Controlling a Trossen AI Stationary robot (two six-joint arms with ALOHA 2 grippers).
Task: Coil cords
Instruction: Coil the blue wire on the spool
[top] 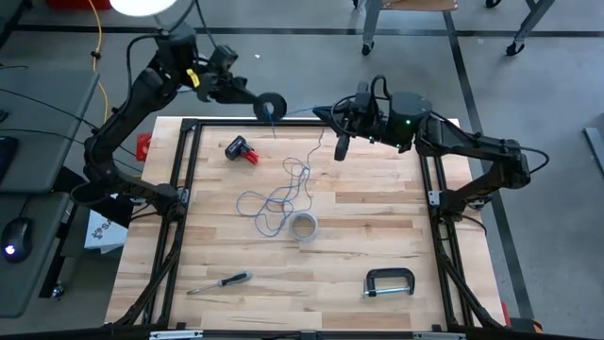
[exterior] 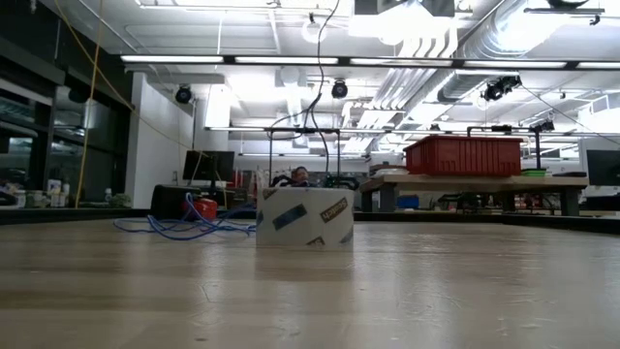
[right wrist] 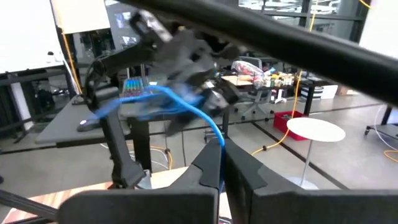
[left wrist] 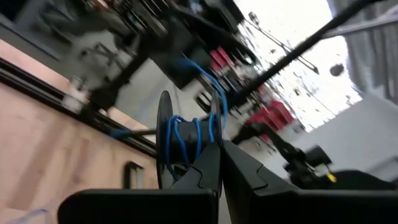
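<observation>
The wooden bench [top: 377, 227] is carrying a screwdriver [top: 219, 281] and clamp [top: 389, 282] near the front, a tape roll [top: 302, 227] mid-bench, and loose cords [top: 278, 196] trailing toward the far edge. There the left gripper [top: 269, 107] is pinching a spool [left wrist: 186, 140] wound with blue cord, while the right gripper [top: 341, 148] is pinching the blue strand, jaws pressed together.

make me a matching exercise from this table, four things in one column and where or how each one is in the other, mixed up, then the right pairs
Things:
1. black spool
2. tape roll
3. screwdriver
4. C-clamp

Place or state:
A. lying near the table's front edge, left of centre
B. held up by the left gripper, blue cord wound on it
C. lying near the table's front edge, right of centre
D. standing mid-table, beside the loose tangle of cord

Pairs: 1-B, 2-D, 3-A, 4-C
</observation>
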